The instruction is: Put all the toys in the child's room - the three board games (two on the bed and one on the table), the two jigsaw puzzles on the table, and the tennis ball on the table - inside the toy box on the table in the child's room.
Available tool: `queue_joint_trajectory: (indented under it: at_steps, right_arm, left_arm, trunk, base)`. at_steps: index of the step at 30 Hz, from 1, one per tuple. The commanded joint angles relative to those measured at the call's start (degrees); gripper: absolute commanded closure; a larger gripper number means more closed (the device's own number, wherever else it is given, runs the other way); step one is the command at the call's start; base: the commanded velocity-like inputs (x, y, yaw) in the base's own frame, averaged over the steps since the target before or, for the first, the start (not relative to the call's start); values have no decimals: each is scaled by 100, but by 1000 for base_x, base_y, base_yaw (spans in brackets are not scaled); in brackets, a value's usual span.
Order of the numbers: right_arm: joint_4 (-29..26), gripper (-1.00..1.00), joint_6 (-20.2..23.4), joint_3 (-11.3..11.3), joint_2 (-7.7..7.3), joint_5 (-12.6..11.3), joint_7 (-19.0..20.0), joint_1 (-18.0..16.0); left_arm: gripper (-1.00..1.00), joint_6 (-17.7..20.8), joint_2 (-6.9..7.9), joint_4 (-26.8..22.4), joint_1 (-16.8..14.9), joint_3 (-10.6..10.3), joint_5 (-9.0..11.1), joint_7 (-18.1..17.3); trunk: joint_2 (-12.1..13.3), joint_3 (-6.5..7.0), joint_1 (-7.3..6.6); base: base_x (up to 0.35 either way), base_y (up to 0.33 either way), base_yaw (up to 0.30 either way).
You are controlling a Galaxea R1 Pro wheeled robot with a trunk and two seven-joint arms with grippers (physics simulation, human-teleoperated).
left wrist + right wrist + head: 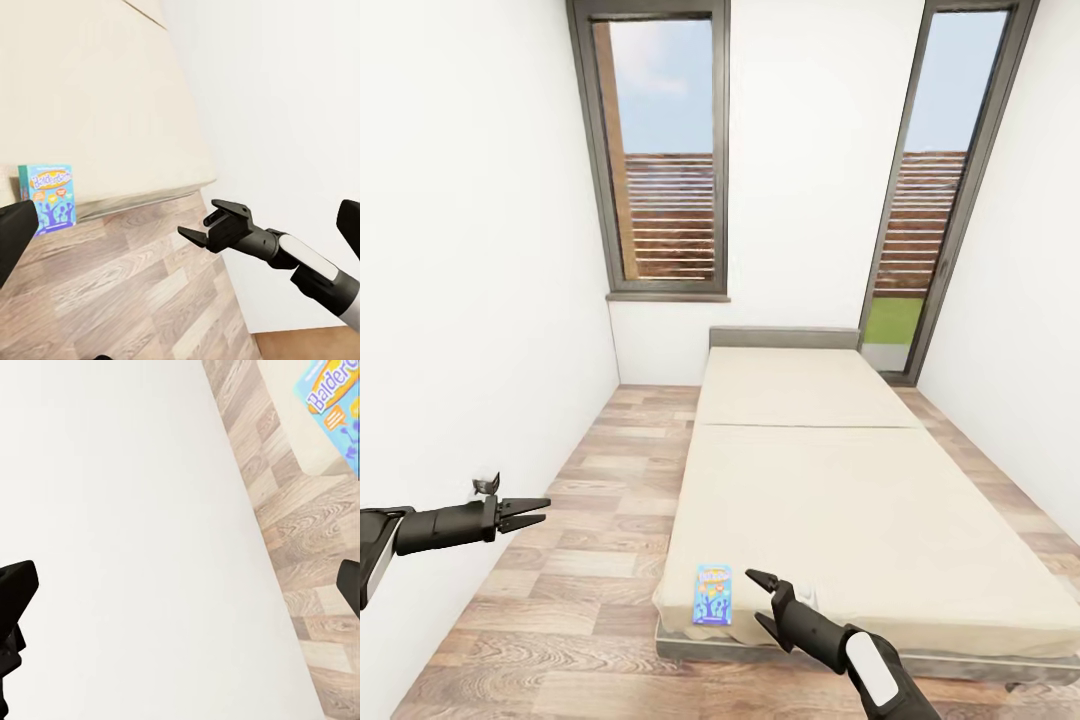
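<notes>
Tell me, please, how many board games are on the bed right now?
1: a blue board game lies at the bed's near corner, beside the right gripper. No other shows on the mattress.

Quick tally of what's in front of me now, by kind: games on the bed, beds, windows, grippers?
Blue board game on the bed: 1
Bed: 1
Windows: 2 (left window, right window)
Grippers: 2 (left gripper, right gripper), both open
Total: 6
</notes>
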Motion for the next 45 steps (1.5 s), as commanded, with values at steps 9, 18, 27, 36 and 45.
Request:
queue_joint_trajectory:
  at_steps: [9, 18, 27, 36, 45]
  right_arm:
    - [180, -100, 12, -39, -45, 29, -4, -8]
    - [376, -100, -225, -32, -173, 0, 3, -13]
    - [400, -100, -266, -31, -195, -9, 45, -14]
    - [402, -100, -266, -30, -197, -9, 57, -14]
    - [403, -100, -273, -30, -197, -6, 58, -13]
  left_arm:
    - [-100, 55, -2, -3, -5, 8, -33, -43]
    - [-100, 53, -1, -3, -5, 5, -15, -43]
    - [-100, 52, 0, -3, -5, 17, -7, -43]
    - [-100, 45, 3, -3, -5, 32, 0, -43]
    - [-100, 44, 6, -3, -5, 44, 3, -43]
  trunk:
    - [-367, -169, 198]
    - [-728, -330, 396]
    - [-1089, -492, 594]
    - [-1449, -653, 791]
    - [-1810, -815, 989]
  base:
    - [0, 0, 0]
    - [0, 0, 0]
    - [0, 0, 0]
    - [0, 0, 0]
    - [0, 0, 0]
